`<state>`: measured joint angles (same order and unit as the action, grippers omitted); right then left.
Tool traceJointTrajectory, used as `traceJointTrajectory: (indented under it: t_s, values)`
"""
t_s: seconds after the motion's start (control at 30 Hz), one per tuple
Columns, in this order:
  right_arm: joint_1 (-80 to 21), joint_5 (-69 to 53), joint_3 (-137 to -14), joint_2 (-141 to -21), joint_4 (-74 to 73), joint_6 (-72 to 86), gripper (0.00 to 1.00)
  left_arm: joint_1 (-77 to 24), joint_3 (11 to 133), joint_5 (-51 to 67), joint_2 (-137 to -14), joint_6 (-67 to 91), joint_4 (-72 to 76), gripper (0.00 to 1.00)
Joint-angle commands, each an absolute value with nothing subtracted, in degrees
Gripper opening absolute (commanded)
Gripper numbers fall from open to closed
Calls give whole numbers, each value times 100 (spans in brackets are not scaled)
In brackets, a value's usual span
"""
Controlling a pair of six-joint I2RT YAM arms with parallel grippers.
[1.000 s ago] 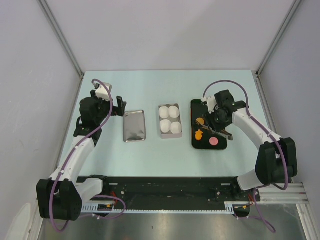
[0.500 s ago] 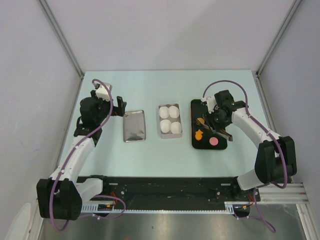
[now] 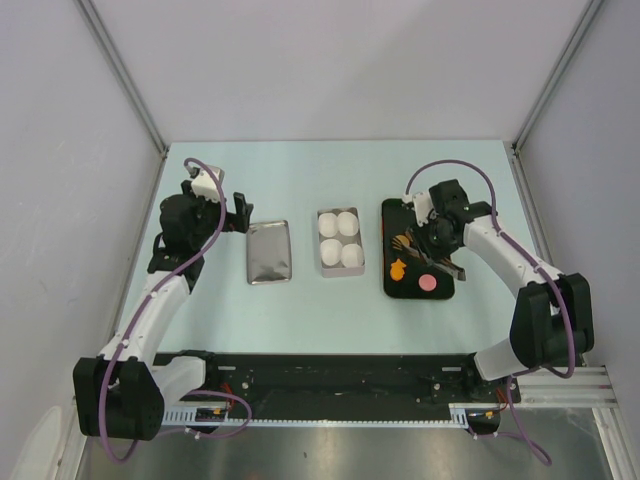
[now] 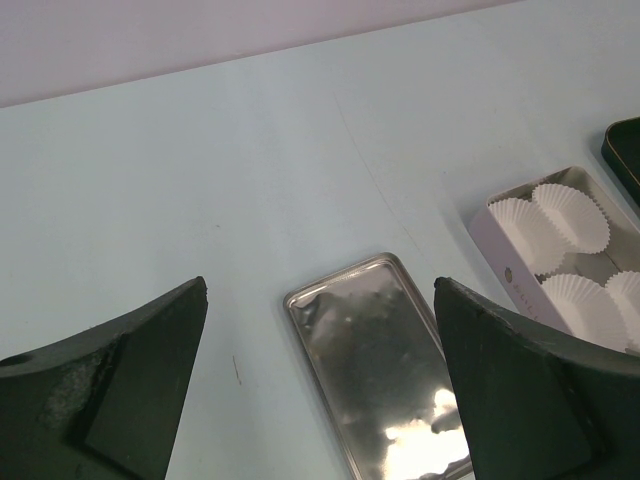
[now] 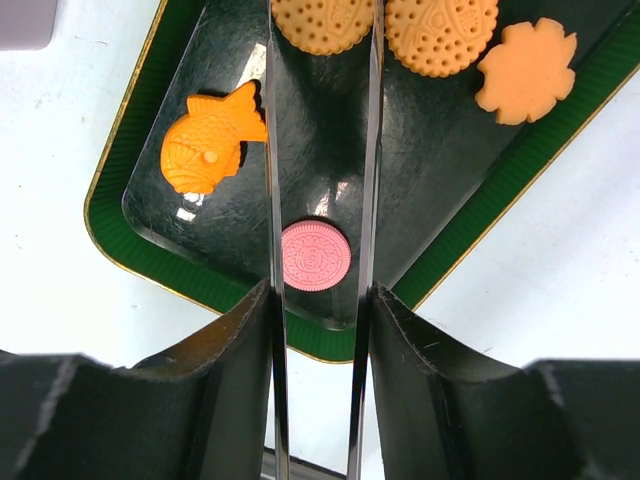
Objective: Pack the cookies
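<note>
Pale blue-green table (image 3: 300, 175) with plain grey walls around it, seen mostly from overhead.

Far left, the left gripper (image 3: 240, 214) hangs just beside the metal lid (image 3: 269, 252) with its jaws spread wide and nothing between them. From its own camera you look straight through the gap down at the lid, which lies flat and shiny on the table.

Next over is a small white box (image 4: 497, 262) with four white paper cups (image 3: 349, 255) in it, two by two. No biscuit shows in any of them.

Right of that is the dark green tray (image 5: 133, 130), and that's where all the cookies (image 3: 399, 268) are. In the right wrist view, the fish cookie (image 5: 210, 140) is on the left of the tray. The pink cookie (image 5: 316, 256) lies flat near the tray's near edge. Two round orange cookies (image 5: 440, 32) sit at the far end, with the flower cookie (image 5: 526, 70) beside them.

The right gripper (image 5: 320, 150) is down over the tray holding metal tongs, with their two thin arms (image 5: 272, 180) running either side of the pink cookie. They're only partly apart. The left one looks right up against the cookie's edge, while a sliver of tray shows on the other side, so it's not clamped on it. One round orange cookie also sits between the tongs' arms at the top of that view.
</note>
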<state>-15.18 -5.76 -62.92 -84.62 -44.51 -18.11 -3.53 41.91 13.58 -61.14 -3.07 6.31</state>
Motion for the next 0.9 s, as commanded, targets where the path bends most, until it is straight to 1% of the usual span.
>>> traceJointTrajectory:
  t_s: [0.0, 0.4, 0.87]
  values:
    - [-1494, -501, -6644, -8069, -4351, -1872, 31, -369, 4175, 1301, -6100, -395, 791, 100]
    - [-1678, -466, -7224, -7805, -4052, -1828, 31, -378, 4201, 1336, -6187, -404, 800, 100]
    - [-2451, -501, -7928, -8525, -3463, -1819, 33, -378, 4184, 1371, -6346, -422, 1002, 100]
